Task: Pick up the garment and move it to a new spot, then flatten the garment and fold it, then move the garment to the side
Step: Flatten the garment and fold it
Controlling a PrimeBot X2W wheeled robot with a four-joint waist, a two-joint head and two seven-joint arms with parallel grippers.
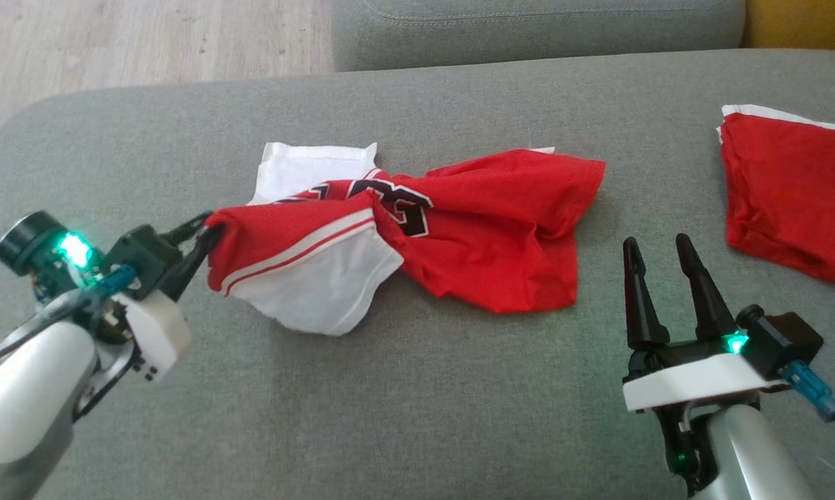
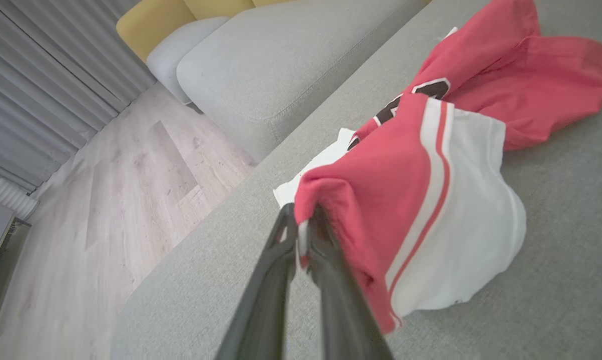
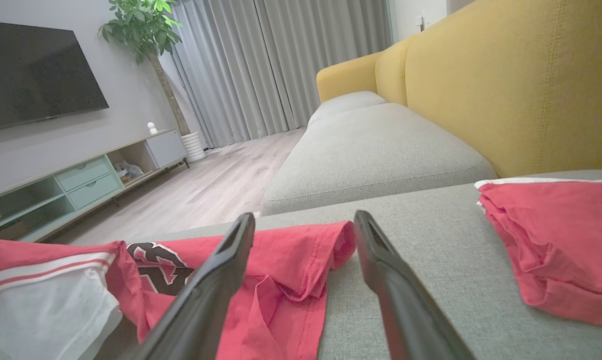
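Observation:
The garment [image 1: 473, 229] is a red and white jersey with a black number, lying crumpled in the middle of the grey sofa cushion [image 1: 417, 403]. My left gripper [image 1: 207, 228] is shut on its left edge. In the left wrist view the two dark fingers [image 2: 275, 260] pinch a fold of red and white cloth [image 2: 416, 190] at their tips. My right gripper [image 1: 656, 243] stands open just right of the garment, low over the cushion. In the right wrist view its jaws [image 3: 305, 220] are spread with nothing between them, and the garment [image 3: 280, 250] lies just ahead.
A second red garment [image 1: 792, 194] lies folded at the cushion's right edge, also seen at the right of the right wrist view [image 3: 556, 240]. Another grey cushion [image 1: 528, 28] adjoins behind. Wooden floor [image 1: 112, 42] lies beyond the left end. A yellow backrest [image 3: 506, 75] stands to the right.

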